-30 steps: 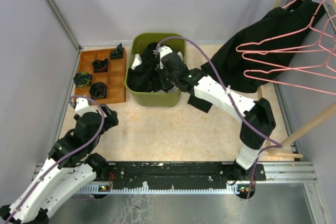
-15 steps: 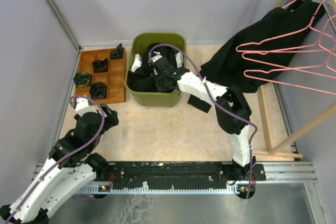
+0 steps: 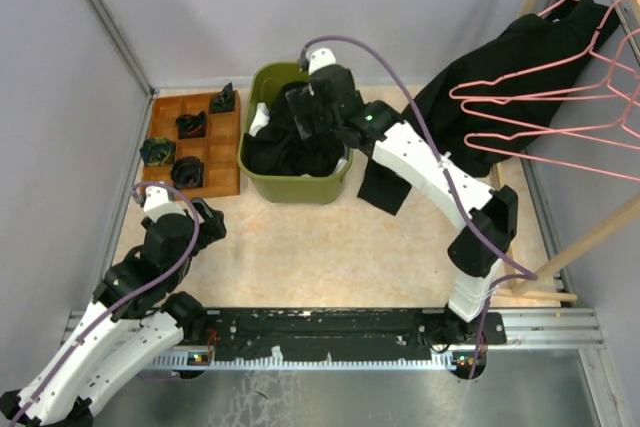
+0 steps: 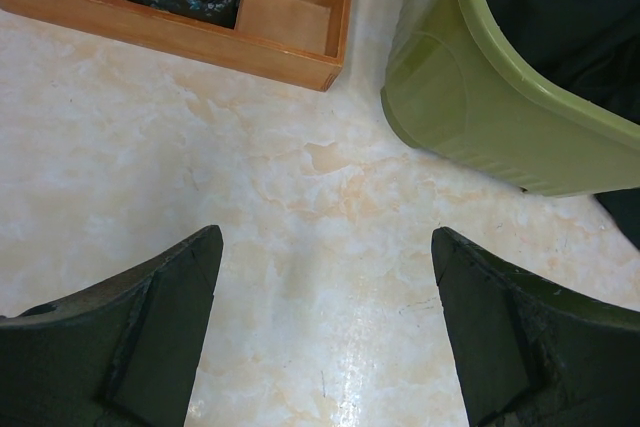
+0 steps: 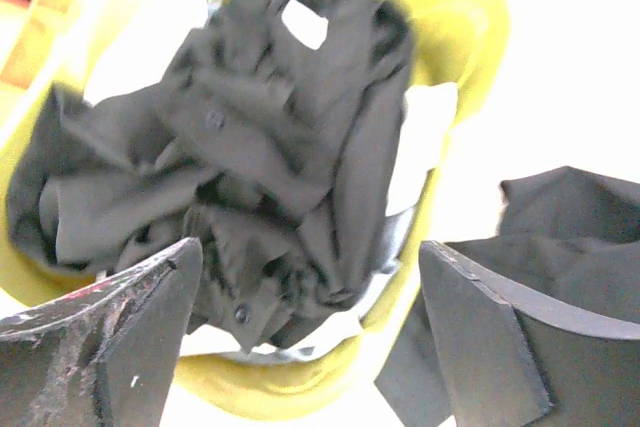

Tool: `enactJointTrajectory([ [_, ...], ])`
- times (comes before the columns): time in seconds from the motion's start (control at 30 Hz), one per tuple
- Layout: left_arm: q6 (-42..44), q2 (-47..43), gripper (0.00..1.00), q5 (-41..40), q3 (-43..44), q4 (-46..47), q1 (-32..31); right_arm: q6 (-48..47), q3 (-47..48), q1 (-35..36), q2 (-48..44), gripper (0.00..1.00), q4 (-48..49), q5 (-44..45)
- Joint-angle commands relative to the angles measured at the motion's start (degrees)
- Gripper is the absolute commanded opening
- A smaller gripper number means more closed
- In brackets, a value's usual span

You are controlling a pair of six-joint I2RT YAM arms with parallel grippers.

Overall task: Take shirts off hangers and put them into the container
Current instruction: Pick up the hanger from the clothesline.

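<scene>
Top view and both wrist views. The right end effector [image 5: 308, 257] hovers over the container [image 3: 290, 188] with its jaws spread wide and nothing between them. Below it a crumpled black shirt [image 5: 270, 147] fills the container, with white cloth [image 5: 420, 137] showing underneath at the rim. The deposit step for this garment therefore appears complete. The left end effector [image 4: 325, 237] is likewise wide open and empty, poised over bare desk [image 4: 200, 167] between the corner of the wooden tray [image 4: 300, 62] and the near wall of the container. One more black shirt [image 3: 500, 77] hangs among the pink hangers [image 3: 550, 112] on the rack at the right, its lower part trailing down to the desk just beside the container. The next move probably calls for the right arm to swing away to that shirt, take a firm pinch of cloth clear of the wire, and draw it off without dragging the hangers along
</scene>
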Motion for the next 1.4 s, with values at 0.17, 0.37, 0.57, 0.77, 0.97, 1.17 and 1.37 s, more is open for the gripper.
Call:
enactJointTrajectory([
  [0.17,1.15,-0.18,0.91,0.45,-0.31,1.77,0.1,-12.64,9.81,0.07,-2.32,0.99,14.57,36.53],
  [0.37,1.35,-0.18,0.91,0.6,-0.31,1.95,0.1,-26.42,18.23,-5.47,4.07,0.99,33.88,53.25],
  [0.57,1.45,-0.37,0.91,0.71,-0.33,2.04,0.1,-40.04,23.94,-11.4,7.85,0.99,53.64,62.74],
  [0.77,1.59,-0.43,0.91,0.82,-0.48,2.2,0.1,-56.6,19.09,-14.56,7.12,0.99,79.89,66.84],
  [0.97,1.53,-0.44,0.91,0.87,-0.41,2.13,0.1,-72.9,14.86,-16.78,7.89,0.91,103.74,69.76],
  [1.17,1.6,-0.45,0.91,0.83,-0.49,2.28,0.1,-79.25,13.3,-19.0,8.43,0.88,112.27,72.3],
  [1.37,1.83,-0.14,0.91,1.02,-0.49,2.48,0.1,-89.67,16.92,-19.57,11.76,0.91,122.85,74.86],
])
